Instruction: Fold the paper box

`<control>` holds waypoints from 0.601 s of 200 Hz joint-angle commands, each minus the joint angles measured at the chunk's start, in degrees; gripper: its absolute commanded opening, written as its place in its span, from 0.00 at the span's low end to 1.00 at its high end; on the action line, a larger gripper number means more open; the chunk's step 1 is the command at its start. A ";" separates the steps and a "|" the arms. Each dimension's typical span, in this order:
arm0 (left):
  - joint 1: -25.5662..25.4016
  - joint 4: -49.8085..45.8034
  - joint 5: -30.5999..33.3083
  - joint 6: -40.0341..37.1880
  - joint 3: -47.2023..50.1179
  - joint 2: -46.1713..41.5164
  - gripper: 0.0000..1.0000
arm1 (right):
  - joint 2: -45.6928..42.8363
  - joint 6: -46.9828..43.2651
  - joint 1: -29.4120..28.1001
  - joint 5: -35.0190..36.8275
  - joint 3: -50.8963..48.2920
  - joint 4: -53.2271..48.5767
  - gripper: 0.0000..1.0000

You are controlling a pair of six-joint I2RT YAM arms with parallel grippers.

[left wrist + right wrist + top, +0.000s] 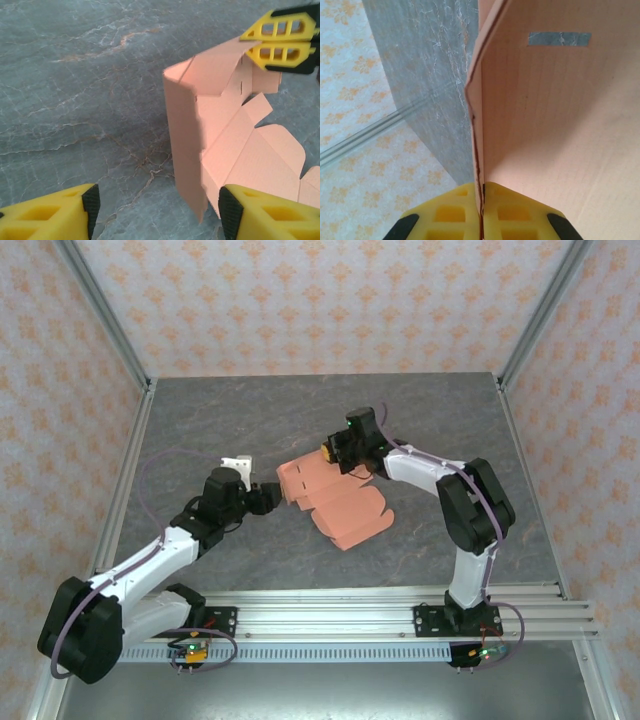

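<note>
Table (pixel 200 420): grey marbled surface, walled by patterned panels. It carries the work at centre frame in the top view.

Paper box (pixel 340 505): a salmon die-cut sheet, part-formed. Most of it lies flat toward lower right of centre. One panel at its upper-left end is raised.

Right gripper (pixel 328 453): pinched tight on the upper edge of the raised card, above centre.

Left gripper (pixel 272 497): jaws apart, nothing held, just left of the sheet's raised end.

Step in hand, as judged: standing the end wall up along its crease.
- The right pinch should hold steady as the anchor. Any pull risks tearing thin card or dragging the sheet across the table.
- The left jaws should come in square to the raised panel and press near the fold line, not at the free corner, so that the card bends at the score and does not buckle.

Differences between views:
- The left wrist view shows the panel (pixel 187 150) standing nearly upright, with its lower corner between the open yellow fingers (pixel 50 215). It also shows the right gripper (pixel 250 43) clamped on a flap at upper right. The top view flattens all of this.
- The right wrist view shows the card edge (pixel 476 125) seated between the closed pads (pixel 455 212). A cut slot (pixel 560 38) sits at upper right.
- The top view alone gives the full outline of the sheet.
</note>
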State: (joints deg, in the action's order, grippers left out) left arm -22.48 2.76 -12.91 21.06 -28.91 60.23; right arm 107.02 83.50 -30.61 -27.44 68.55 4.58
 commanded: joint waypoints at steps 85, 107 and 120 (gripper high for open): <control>4.91 1.44 1.48 3.31 -0.14 2.63 0.69 | 0.36 -3.22 -0.37 -5.09 -12.87 43.79 0.08; 4.92 3.62 2.72 2.69 0.24 3.63 0.68 | 1.49 -6.43 -0.42 -6.66 -13.70 48.03 0.10; 4.86 3.53 3.91 0.91 -0.10 4.05 0.69 | 1.85 -9.53 -0.41 -7.97 -13.80 48.15 0.12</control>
State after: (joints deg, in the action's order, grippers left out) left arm -17.93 3.55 -12.43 23.92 -28.77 63.72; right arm 107.55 78.81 -30.61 -32.12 55.92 44.14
